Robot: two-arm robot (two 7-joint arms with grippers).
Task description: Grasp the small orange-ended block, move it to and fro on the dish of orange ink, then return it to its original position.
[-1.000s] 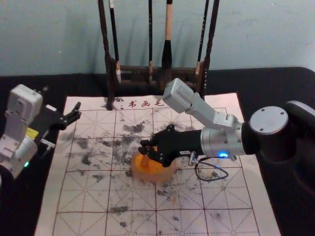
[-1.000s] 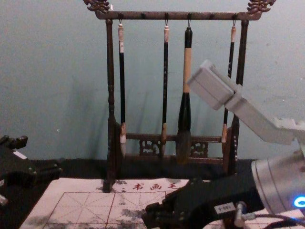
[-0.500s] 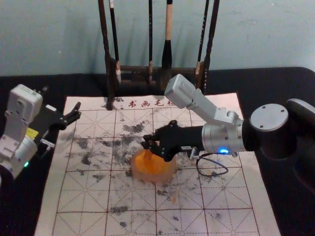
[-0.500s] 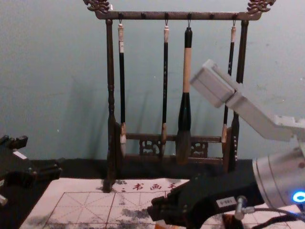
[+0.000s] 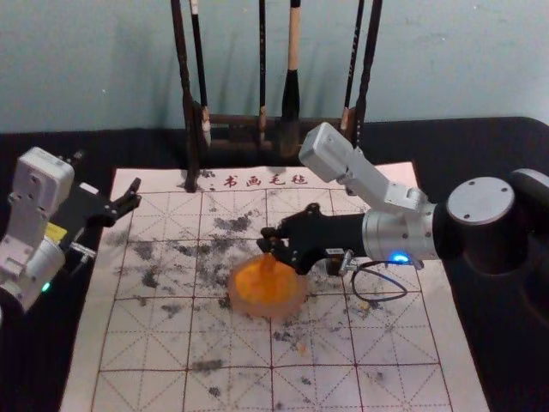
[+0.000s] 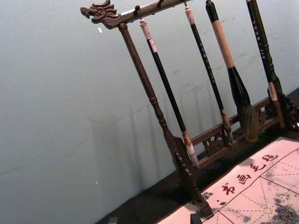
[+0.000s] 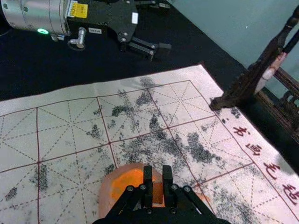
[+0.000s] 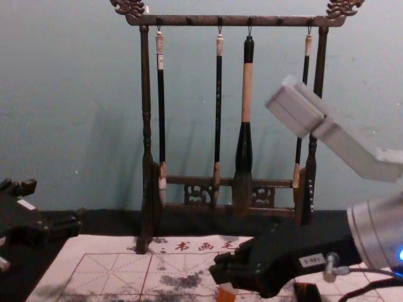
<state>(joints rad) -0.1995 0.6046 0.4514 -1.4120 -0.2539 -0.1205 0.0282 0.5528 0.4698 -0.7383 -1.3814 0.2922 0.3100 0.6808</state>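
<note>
Pinching squared, orange-ended block [image 5: 270, 264] in right gripper [image 5: 267, 240] over round orange-ink dish [image 5: 273, 310]; holding left gripper [image 8: 53, 204] spread at left edge of gridded, ink-blotched calligraphy mat [image 5: 232, 386], before grey-green wall [image 5: 94, 60].

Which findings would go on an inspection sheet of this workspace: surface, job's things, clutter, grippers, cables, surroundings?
Surface: gridded mat with dark smudges.
Dish: holds orange ink; its pinkish wall stands on the mat.
Block: orange block over the dish; contact with the ink cannot be told.
Clutter: small dark object under the right arm; what it is cannot be told.
Right gripper: shut on the block.
Left gripper: open, idle by the mat's left edge.
Cables: dark cable below the right arm.
Surroundings: rack with four hanging brushes behind the mat, before a plain wall.
People: nothing seen.
</note>
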